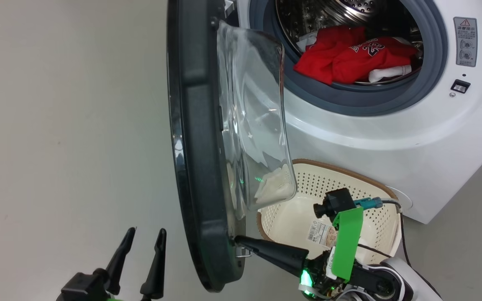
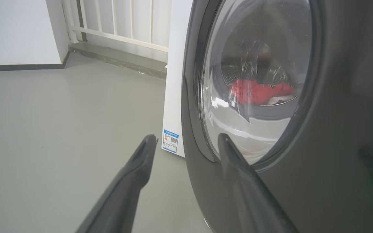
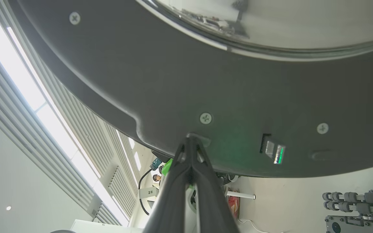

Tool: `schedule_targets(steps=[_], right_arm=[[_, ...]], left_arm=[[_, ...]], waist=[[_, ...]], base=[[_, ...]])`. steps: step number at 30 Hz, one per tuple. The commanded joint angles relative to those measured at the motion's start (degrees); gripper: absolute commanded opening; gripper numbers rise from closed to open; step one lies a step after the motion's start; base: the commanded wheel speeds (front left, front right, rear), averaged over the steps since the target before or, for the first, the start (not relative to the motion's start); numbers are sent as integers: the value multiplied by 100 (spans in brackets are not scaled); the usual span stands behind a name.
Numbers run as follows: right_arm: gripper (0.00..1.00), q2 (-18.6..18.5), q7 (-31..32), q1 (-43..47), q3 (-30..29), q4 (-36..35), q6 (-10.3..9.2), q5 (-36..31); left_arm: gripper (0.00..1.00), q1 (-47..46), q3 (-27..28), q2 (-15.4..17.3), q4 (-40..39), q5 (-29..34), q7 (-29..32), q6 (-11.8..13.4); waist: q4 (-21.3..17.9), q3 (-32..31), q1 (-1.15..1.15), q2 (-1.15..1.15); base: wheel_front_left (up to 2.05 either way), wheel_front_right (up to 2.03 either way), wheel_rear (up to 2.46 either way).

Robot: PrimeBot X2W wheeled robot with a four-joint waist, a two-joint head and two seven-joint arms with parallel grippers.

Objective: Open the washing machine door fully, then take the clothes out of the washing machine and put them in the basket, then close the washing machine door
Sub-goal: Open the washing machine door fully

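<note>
Red jersey [image 1: 341, 58], lettering perhaps "23"

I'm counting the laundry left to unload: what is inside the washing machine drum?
A red jersey lies in the drum, with a small white garment at its front edge. Anything beneath the jersey is covered, so more pieces cannot be ruled out.

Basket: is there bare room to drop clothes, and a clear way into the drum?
The basket floor is bare but for a label sticker. In the head view the washing machine door overlaps its left end and the right gripper, at the door's edge, crowds its near side. The drum stands free above the clothes.
</note>
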Motion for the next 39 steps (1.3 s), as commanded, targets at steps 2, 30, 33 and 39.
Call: schedule_targets(steps=[2, 30, 33, 39], right_arm=[[0, 102, -98, -198, 37, -138, 45, -101], [100, -293, -2159, 547, -606, 867, 45, -1933], [100, -483, -2646, 566, -390, 1136, 45, -2421], [100, -662, -3586, 445, 82, 1542, 45, -2949]], left_arm=[[100, -53, 185, 50, -153, -21, -54, -30], [100, -6, 132, 50, -25, -43, -54, -30], [100, 13, 144, 50, -22, -48, -54, -30], [100, 24, 166, 50, -14, -69, -54, -30]], waist=[[-5, -6, 0, 0], [-322, -168, 0, 0], [-361, -180, 0, 0], [-431, -180, 0, 0]], base=[[0, 0, 0], [0, 0, 0], [0, 0, 0], [0, 0, 0]])
